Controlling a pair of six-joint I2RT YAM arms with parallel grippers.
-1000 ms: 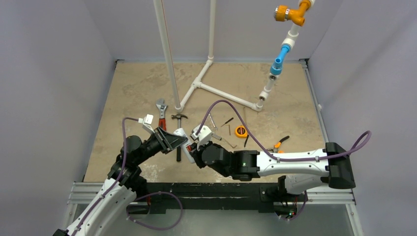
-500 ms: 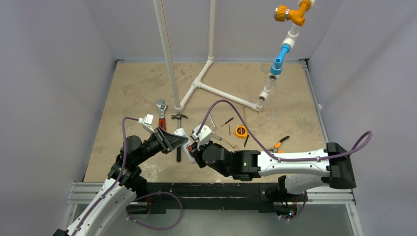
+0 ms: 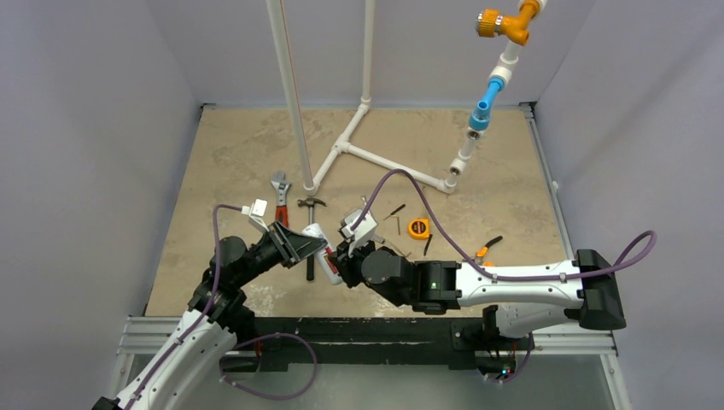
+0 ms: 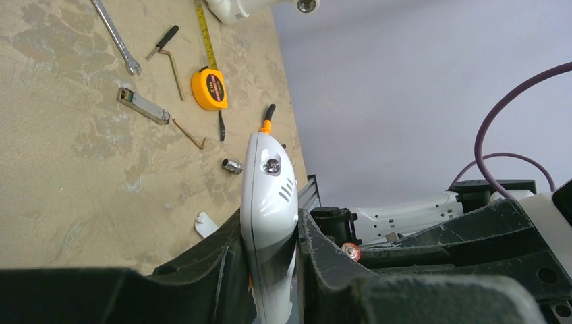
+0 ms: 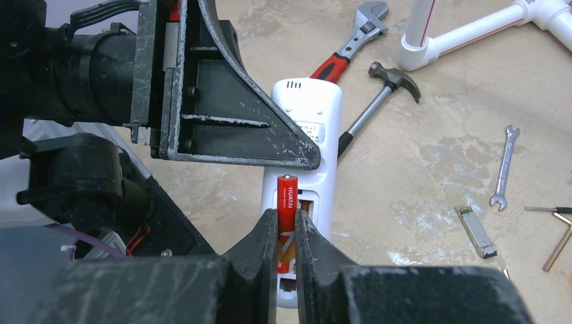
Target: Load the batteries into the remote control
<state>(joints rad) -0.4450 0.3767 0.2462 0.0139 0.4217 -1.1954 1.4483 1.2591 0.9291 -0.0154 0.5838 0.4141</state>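
Right now your left gripper (image 4: 270,233) is clenched on the remote control (image 4: 268,179). Its two black fingers press the handset's front and back and hold it above the table (image 3: 222,171), edge-on to the left wrist camera. In the right wrist view you see the remote's plain white back facing the camera, with the recess open at the near end. Your right gripper (image 5: 287,233) is clamped on one battery (image 5: 287,196), an orange-red cylinder with a pale metal cap at its far end and lettering down its side. The fingers pinch its near half, and the free half points away along the remote's length. The battery sits directly over the open recess and lines up with it; you cannot tell from these views whether it touches the remote. A bit of orange shows inside the recess just beside it, too small to identify. From overhead, the two grippers meet near the front of the table, left of centre. Beyond the remote lie a red-handled adjustable wrench (image 5: 351,44) and a hammer (image 5: 367,111). Off to the right are a small spanner (image 5: 504,165) and a flat metal module (image 5: 475,231), with an orange tape measure (image 4: 209,89) farther out. A small white piece (image 4: 204,225) rests on the table near the left fingers, and a white pipe frame (image 3: 380,160) stands at the back.
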